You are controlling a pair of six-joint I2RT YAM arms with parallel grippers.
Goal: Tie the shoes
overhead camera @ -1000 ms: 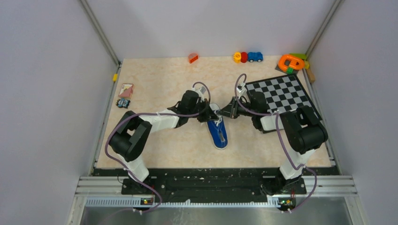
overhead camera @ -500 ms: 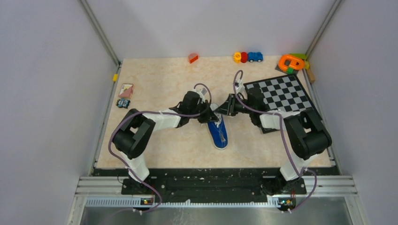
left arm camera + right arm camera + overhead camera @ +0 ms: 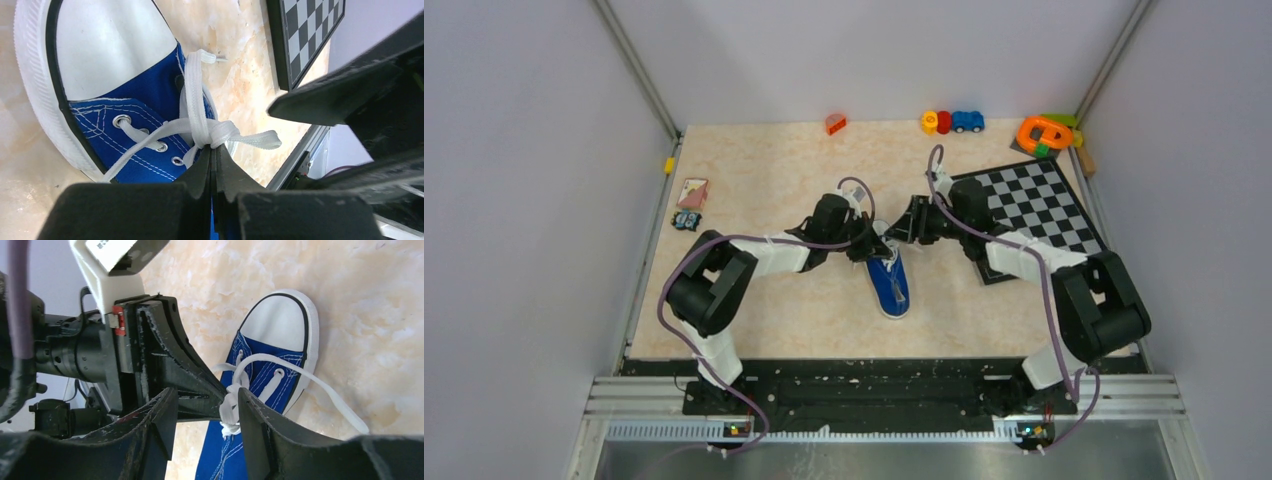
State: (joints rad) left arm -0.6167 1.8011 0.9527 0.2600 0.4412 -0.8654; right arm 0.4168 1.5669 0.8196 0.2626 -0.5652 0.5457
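**Pinching the lace crossing, second jaws part open beside it**

My left gripper [image 3: 214, 150] is shut tight on the white laces [image 3: 217, 135], right where they cross into a small bunch above the eyelets. The fingers meet with barely a slit between them. My right gripper [image 3: 207, 392] stands open, its two fingers above and beside that same bunch and the tip of my left one, holding nothing.

The sneaker [image 3: 890, 285] lies flat on the table [image 3: 764, 170], just off the left edge of the checkerboard [image 3: 1024, 205] and apart from it. Its white toe points away from my bases.

I judge this shoe to be light. A hard tug on the lace would likely drag or tip the whole thing rather than tighten anything, so pulls need to be short and balanced against my other grip. The canvas is soft and gives. The rubber toe cap and sole rim are the stiff parts, but they look smooth and rounded for my fingers.

The laces are flat, limp and probably slick. They fold and slip out unless I clamp across the flat face. The place to take hold is on the lace close beside the crossing, where it is taut. The loose tail trailing toward the checkerboard would only flop.
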